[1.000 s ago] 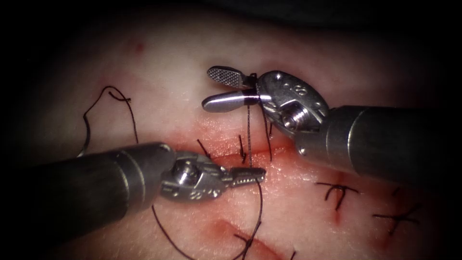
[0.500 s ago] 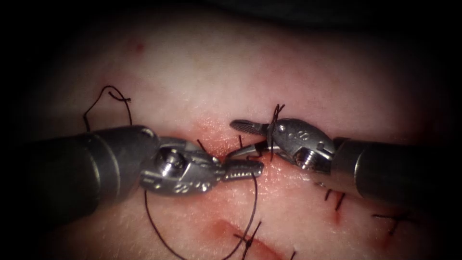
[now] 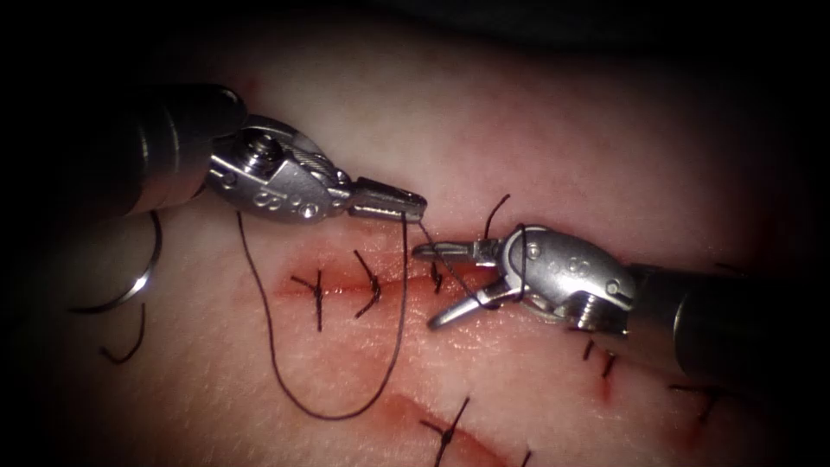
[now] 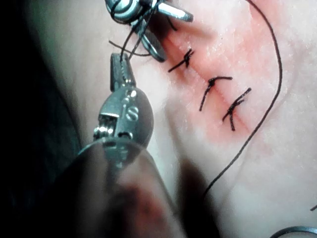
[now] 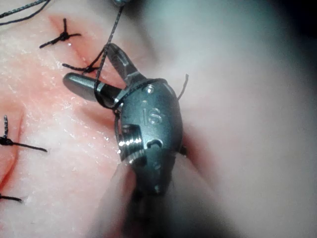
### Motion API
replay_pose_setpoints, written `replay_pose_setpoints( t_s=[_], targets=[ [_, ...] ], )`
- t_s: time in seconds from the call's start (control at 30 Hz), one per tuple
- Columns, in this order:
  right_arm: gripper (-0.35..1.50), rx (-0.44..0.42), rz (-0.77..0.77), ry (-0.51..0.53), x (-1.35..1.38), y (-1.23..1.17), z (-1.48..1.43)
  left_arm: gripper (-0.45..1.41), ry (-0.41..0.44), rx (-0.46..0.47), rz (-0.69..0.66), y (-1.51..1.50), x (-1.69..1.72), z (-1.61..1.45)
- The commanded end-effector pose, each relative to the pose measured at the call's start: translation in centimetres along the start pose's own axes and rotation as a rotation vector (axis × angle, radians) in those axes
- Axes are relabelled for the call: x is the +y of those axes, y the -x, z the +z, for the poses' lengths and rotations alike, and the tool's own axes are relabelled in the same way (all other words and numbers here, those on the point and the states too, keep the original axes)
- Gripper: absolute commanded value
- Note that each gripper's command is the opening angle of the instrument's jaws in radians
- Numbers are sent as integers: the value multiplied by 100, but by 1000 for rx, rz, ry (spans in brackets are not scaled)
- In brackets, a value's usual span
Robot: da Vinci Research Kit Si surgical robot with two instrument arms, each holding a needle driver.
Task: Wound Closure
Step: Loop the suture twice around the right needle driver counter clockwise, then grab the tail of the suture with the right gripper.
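Left tool [image 3: 415,206] on thread [image 3: 333,413] — right tool [image 3: 432,285] agape (thread-wrapped)

thread [image 3: 328,406] loop lying across tissue [image 3: 562,138], open tissue beyond tools

Few marks can be read. The left gripper [image 3: 413,205] has small stamped characters on the side of its metal wrist housing, left of centre in the endoscope view; they look like "00" but are too small to be sure. In its own wrist view that housing bears one rounded figure, perhaps an "8". The right gripper [image 5: 101,69] has "IS" or "15" embossed on its housing.
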Motion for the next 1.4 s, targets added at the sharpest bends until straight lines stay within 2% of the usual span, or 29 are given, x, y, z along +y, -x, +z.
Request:
replay_pose_setpoints(
  t_s=[0.03, 0.17, 0.23, 0.33, 0.43, 0.5, 0.53, 0.63, 0.8, 0.97, 1.1, 1.23, 1.27, 1.4],
  targets=[
    [138, 3, 14, -19, 1, 7, 13, -45, -6, 16, -1, 9, -7, 7],
    [137, 6, 50, -87, -6, 16, 16, -45, -16, 65, -5, 23, -11, 13],
    [128, 45, 80, -125, -9, 18, 12, -45, -19, 91, -17, 32, -9, 15],
    [126, 116, 99, -163, -8, 15, 8, -45, -18, 85, -19, 43, -6, 15],
    [128, 210, 115, -152, -3, 0, -2, -45, -16, 80, -35, 56, 8, 17],
    [128, 236, 126, -152, -1, -4, -5, -45, -12, 78, -40, 58, 12, 17],
    [128, 299, 144, -153, 2, -15, -13, -45, -4, 78, -54, 63, 24, 20],
    [125, 395, 165, -130, 10, -30, -23, -45, 8, 72, -73, 69, 43, 26],
    [125, 526, 206, -19, 26, -40, -35, -45, 11, 67, -97, 63, 72, 44],
    [116, 578, 248, 125, 40, -41, -42, -45, 11, 65, -103, 48, 92, 59],
    [115, 622, 287, 299, 54, -44, -51, -45, 11, 64, -119, 39, 100, 62],
    [111, 611, 298, 476, 50, -38, -54, -45, 7, 31, -131, 26, 107, 74],
    [106, 591, 300, 535, 45, -35, -56, -45, 3, 16, -131, 19, 109, 80],
    [83, 514, 303, 635, 29, -26, -60, -45, -2, 4, -135, 9, 107, 88]
  ],
)
